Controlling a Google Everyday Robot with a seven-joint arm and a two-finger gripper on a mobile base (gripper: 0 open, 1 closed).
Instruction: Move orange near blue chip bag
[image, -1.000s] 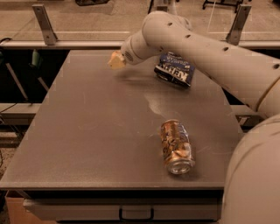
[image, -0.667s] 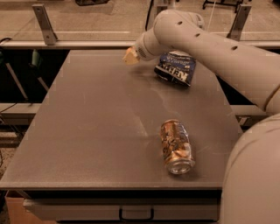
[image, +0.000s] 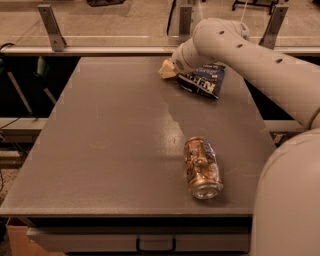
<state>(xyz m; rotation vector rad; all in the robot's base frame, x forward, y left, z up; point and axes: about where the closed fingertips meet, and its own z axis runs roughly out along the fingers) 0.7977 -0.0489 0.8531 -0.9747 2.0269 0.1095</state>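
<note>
First, a shiny gold-brown can (image: 202, 167) lies on its side on the matte grey table (image: 100, 150). Farther back, the gripper (image: 170, 65) is starting to let go of the small, smooth orange (image: 165, 70), just beside the blue chip bag (image: 202, 80), crumpled navy foil. Carrying looks nearly complete; release is under way.

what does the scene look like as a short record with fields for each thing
end effector: far side of the table, at the orange
orange: just image-left of the blue chip bag; resting or lifted unclear
blue chip bag: lying crumpled at the table's far right
can: on its side, front right, apart from the others
</note>
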